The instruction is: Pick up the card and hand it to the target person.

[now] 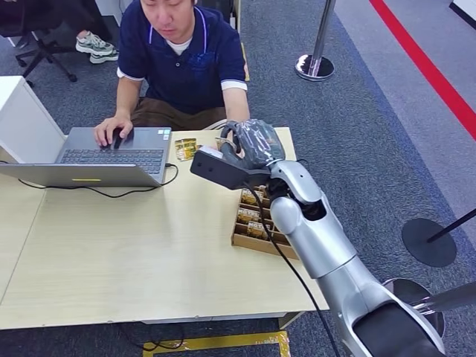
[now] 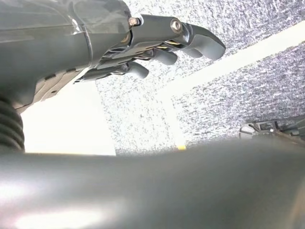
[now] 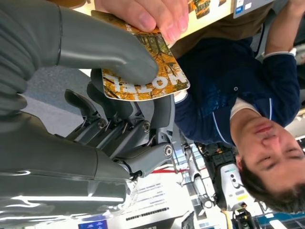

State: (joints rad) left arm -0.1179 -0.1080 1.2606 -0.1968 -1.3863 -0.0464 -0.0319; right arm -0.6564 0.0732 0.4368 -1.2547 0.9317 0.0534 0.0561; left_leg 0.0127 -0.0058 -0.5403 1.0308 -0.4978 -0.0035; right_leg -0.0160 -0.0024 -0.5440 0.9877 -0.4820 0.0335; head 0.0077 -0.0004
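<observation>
The card (image 3: 151, 76), orange with a printed autumn scene, is pinched between the thumb and the dark fingers of my right hand (image 3: 111, 109). A person's hand (image 3: 151, 14) grips the card's other end. In the head view my right hand (image 1: 255, 145) is raised over the table's far edge, right in front of the seated person (image 1: 182, 59), whose arm (image 1: 239, 111) reaches to it. My left hand (image 2: 158, 45) hangs over grey carpet, its fingers stretched out with nothing in them.
A wooden box (image 1: 255, 227) of several cards lies under my right forearm. Another card (image 1: 185, 149) lies beside the open laptop (image 1: 112, 156), where the person's other hand rests. Stanchion bases (image 1: 314, 67) stand on the carpet to the right.
</observation>
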